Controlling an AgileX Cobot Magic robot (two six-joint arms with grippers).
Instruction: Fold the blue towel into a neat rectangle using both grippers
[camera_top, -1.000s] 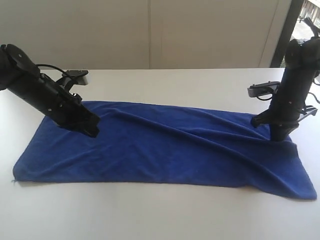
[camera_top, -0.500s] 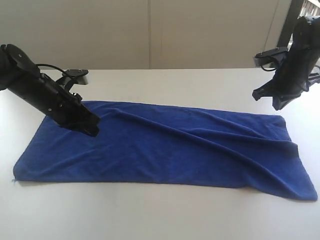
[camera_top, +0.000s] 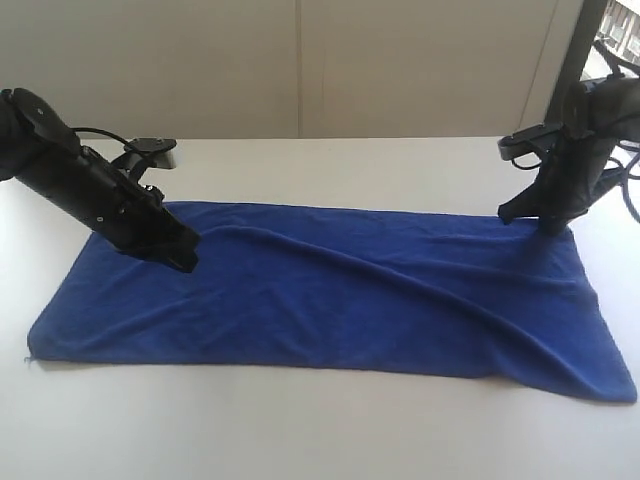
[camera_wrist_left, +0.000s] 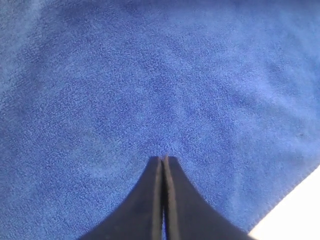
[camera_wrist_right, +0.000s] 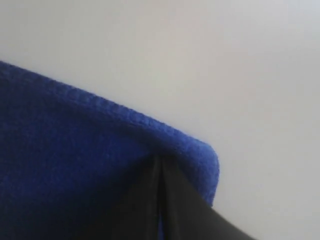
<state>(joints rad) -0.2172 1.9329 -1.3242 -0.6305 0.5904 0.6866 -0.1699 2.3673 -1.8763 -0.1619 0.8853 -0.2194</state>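
Across the middle of the white tabletop (camera_top: 320, 430), the blue towel (camera_top: 330, 290) lies spread out in one long band, its long sides running toward the left and right edges, with soft ridges slanting across it. Toward the far left corner of the tabletop, the left arm (camera_top: 85, 185) slants down and the left fingers (camera_top: 180, 255) are pressed tight together, tips hovering above the plush surface just in from the towel's far edge. The wrist view shows them (camera_wrist_left: 150, 200) closed, with no fold raised between them. Over toward the far right corner, the right arm (camera_top: 580, 140) comes down steeply. The right fingers (camera_top: 552, 222) are shut too, sitting right at the towel's far right corner (camera_wrist_right: 207, 160). Whether any cloth is caught between them (camera_wrist_right: 135, 210), I cannot tell.
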